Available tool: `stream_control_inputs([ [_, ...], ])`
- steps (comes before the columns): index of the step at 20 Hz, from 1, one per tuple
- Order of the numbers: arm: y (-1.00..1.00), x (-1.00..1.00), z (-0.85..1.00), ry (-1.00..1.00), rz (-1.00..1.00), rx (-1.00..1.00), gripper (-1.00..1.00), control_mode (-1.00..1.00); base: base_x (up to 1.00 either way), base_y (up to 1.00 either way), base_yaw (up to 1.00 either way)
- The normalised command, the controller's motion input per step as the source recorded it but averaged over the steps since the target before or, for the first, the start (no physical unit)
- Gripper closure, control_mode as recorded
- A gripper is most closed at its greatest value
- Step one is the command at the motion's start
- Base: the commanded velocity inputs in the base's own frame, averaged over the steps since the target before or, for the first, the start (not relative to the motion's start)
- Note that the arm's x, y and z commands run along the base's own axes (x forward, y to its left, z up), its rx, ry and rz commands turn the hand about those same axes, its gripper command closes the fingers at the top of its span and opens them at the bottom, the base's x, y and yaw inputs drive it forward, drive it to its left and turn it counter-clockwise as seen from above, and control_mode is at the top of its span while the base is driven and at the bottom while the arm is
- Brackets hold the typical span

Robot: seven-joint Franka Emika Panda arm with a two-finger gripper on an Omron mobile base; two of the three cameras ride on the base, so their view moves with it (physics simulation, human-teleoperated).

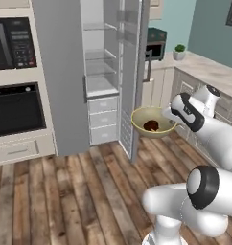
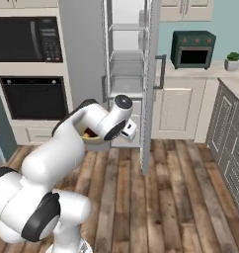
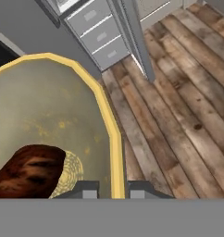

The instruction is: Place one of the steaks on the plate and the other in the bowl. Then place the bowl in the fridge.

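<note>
The gripper (image 3: 111,189) is closed on the yellow rim of the bowl (image 1: 145,116), one finger (image 3: 86,190) inside the wall, the other outside. The bowl hangs above the wooden floor (image 1: 75,191) before the open fridge (image 1: 96,72), with the dark steak (image 3: 28,171) in its bottom.

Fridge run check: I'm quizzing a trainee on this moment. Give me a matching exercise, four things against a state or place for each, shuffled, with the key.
Things:
1. bowl
2. seared steak
3. fridge door
4. gripper

States or places:
A. swung open, shelves showing
B. lying inside the bowl
C. held up above the wooden floor, in front of the fridge
D. shut on the yellow rim

Pairs: 1-C, 2-B, 3-A, 4-D
</note>
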Motion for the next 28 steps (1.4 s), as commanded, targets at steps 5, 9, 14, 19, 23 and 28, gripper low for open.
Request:
stream_control_inputs([
  [5,0.0,0.0,0.0,0.0,0.0,0.0,1.0,1.0,1.0,0.59,-0.01],
  [9,0.0,0.0,0.0,0.0,0.0,0.0,1.0,1.0,1.0,0.91,-0.14],
  [14,0.0,0.0,0.0,0.0,0.0,0.0,1.0,1.0,1.0,0.33,-0.44],
  [19,0.0,0.0,0.0,0.0,0.0,0.0,1.0,1.0,0.98,0.3,-0.43],
  [23,0.0,0.0,0.0,0.0,0.0,0.0,1.0,1.0,0.68,0.85,-0.33],
  [28,0.0,0.0,0.0,0.0,0.0,0.0,1.0,1.0,0.55,0.29,-0.21],
])
